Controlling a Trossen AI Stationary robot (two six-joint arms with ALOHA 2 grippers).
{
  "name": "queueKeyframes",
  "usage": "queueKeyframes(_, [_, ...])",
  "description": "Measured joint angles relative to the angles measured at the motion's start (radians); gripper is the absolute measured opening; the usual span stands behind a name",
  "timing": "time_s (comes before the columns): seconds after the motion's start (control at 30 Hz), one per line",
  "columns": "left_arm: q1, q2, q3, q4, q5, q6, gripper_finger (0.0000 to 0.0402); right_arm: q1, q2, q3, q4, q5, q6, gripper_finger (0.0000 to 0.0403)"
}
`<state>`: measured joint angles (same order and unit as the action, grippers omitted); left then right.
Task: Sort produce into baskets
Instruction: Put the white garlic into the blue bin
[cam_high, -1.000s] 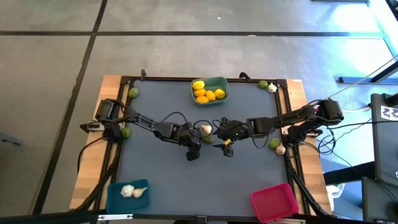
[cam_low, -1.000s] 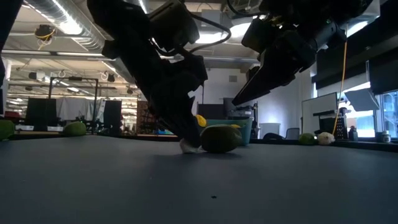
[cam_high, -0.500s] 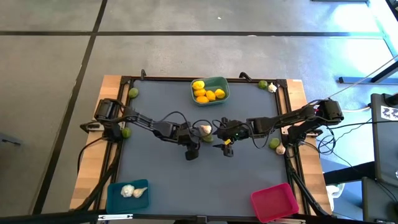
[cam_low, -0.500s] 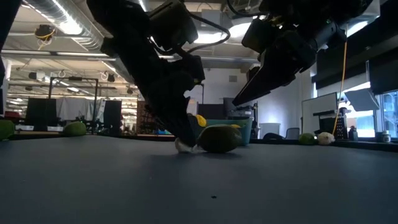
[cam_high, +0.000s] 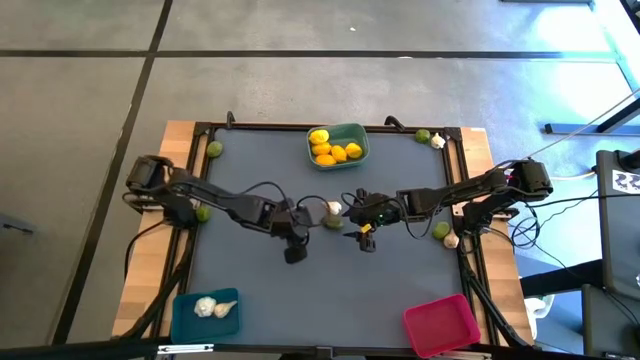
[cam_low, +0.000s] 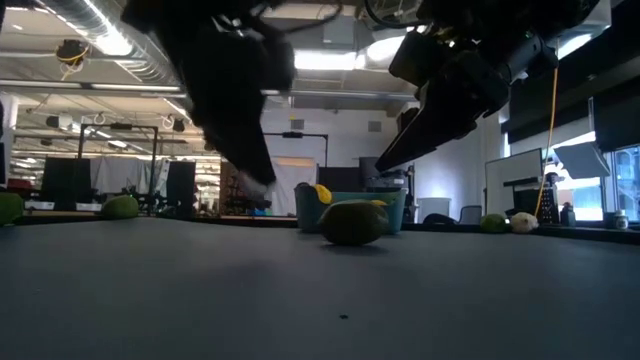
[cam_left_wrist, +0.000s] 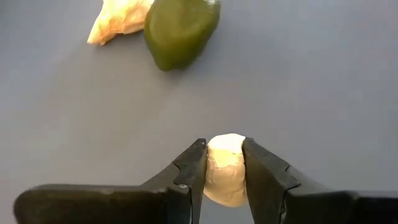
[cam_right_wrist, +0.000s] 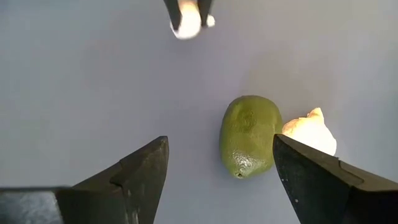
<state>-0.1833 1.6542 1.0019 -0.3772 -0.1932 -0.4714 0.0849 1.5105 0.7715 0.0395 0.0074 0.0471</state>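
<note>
— Two fingers of the left gripper (cam_left_wrist: 225, 163) pinch a pale, knobbly garlic bulb (cam_left_wrist: 225, 168) above mid-desk (cam_high: 250, 280).
— And the lime (cam_right_wrist: 249, 135)?
— Both wrist views show it touching another garlic bulb (cam_right_wrist: 310, 130), ahead of the right gripper's (cam_right_wrist: 221, 180) spread fingers.

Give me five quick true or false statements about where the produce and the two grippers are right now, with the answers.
1. The left gripper is shut on a garlic bulb. True.
2. The teal basket holds limes. False: it holds yellow lemons.
3. The right gripper is open above a lime on the mat. True.
4. The pink basket holds two garlic bulbs. False: nothing shows in it; garlic lies in the blue basket.
5. A second garlic bulb lies beside that lime. True.
</note>
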Motion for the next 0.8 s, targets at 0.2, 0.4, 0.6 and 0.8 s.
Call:
queueKeyframes(0.2, [-0.068,-0.097,0.000,-0.099,0.003,-0.111,0.0092,0.000,0.000,0.000,-0.004,0.000,0.000,0.0287])
queueKeyframes(0.4, [-0.158,-0.176,0.000,-0.170,0.008,-0.246,0.0093,0.000,0.000,0.000,-0.005,0.000,0.001,0.0287])
queueKeyframes(0.6, [-0.261,-0.219,0.000,-0.216,0.045,-0.425,0.0093,0.000,0.000,0.000,-0.005,0.000,0.001,0.0287])
queueKeyframes(0.8, [-0.370,-0.227,0.000,-0.236,0.111,-0.618,0.0093,0.000,0.000,0.000,-0.007,0.000,0.012,0.0287])
